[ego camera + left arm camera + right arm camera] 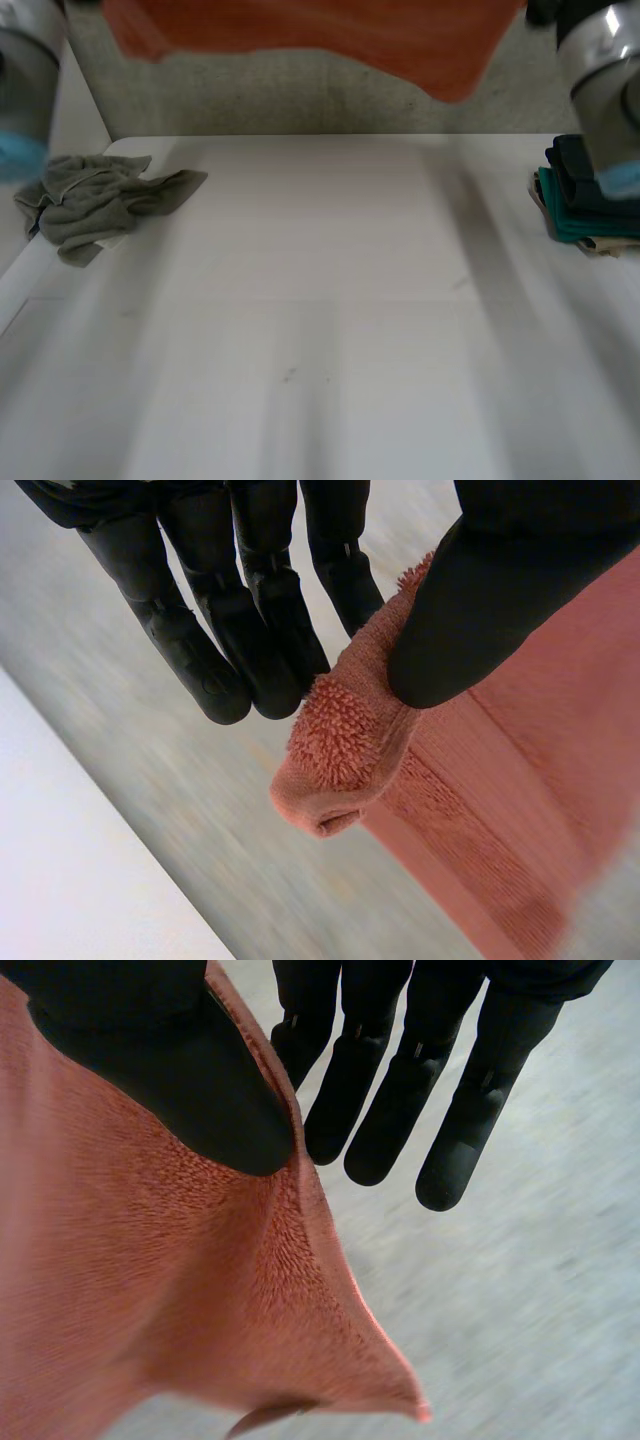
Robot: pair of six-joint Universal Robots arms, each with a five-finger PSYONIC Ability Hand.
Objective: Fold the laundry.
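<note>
Above the far edge of the white table (320,320), in the head view, the orange towel (330,35) hangs stretched between the left arm (25,90) and the right arm (605,80). On the table lie a crumpled grey cloth (100,200) at the left and a stack of folded clothes (575,215), dark blue and teal, at the right.

In the left wrist view, the left hand (500,600) pinches 1 corner of the towel between its thumb and straight fingers. The fabric is terry with small loops and a ribbed band.

In the right wrist view, the right hand (160,1070) pinches the towel's edge the same way, near a pointed corner.
</note>
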